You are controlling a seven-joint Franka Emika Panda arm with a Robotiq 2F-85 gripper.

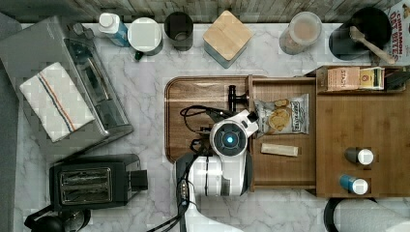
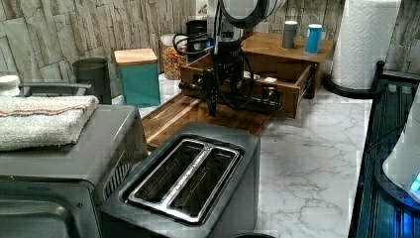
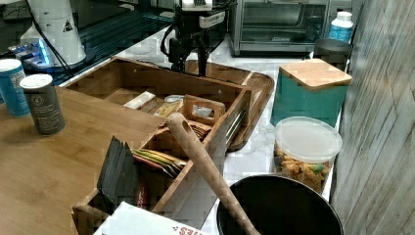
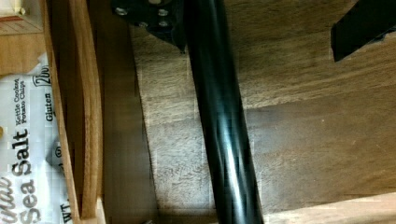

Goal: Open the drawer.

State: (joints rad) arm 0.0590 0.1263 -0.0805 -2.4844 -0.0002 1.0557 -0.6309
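The drawer of the bamboo box unit stands pulled out over the dark wooden tray. It holds a chip bag and a beige bar. Its black bar handle runs along the drawer front. My gripper hangs over the handle and is open. One finger stands well off on the bar's far side. In the left view the gripper points down at the handle's left part.
A toaster and a toaster oven with a folded towel stand at the top view's left. A teal canister, jars and cups line the back wall. Two bottles stand on the box top, near a paper towel roll.
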